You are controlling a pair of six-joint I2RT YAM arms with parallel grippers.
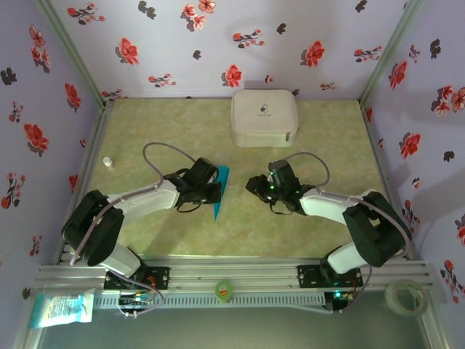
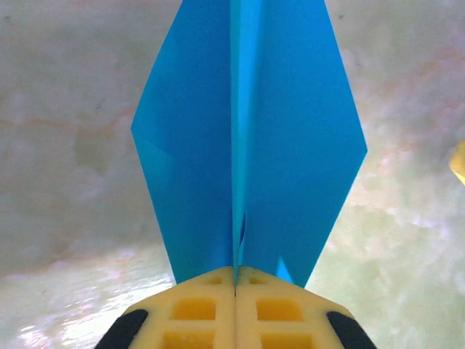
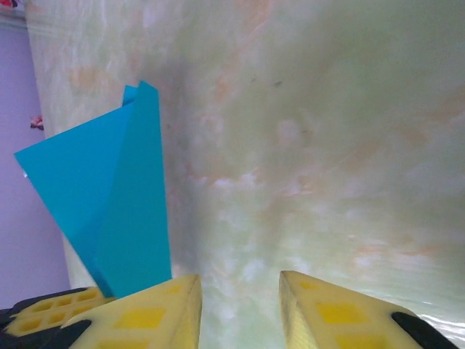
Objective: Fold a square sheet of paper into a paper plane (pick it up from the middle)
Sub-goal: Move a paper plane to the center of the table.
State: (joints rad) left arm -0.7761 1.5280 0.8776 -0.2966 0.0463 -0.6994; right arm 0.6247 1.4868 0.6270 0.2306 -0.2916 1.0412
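The left gripper (image 2: pixel 235 282) is pinching its yellow ribbed fingers (image 2: pixel 192 309) fully together on the centre crease of the slim, pointed, turquoise-blue paper plane (image 2: pixel 247 145). Its folded wings are spreading toward the top of the left wrist frame, over the pale green marbled table (image 2: pixel 65 182). From above, the same plane (image 1: pixel 222 186) is reading as a narrow blue sliver at centre frame, right against the left gripper (image 1: pixel 209 190), with its crease and layers too small to tell. The right gripper (image 3: pixel 240 294) is standing with its jaws narrowly apart and holding nothing at the bottom of its own frame, the plane (image 3: pixel 116 196) showing at the left there. From above, this gripper (image 1: pixel 256 185) is sitting just right of centre, apart from the plane. A white rounded-square zip case (image 1: pixel 264 116) is resting at upper centre, near the back wall.
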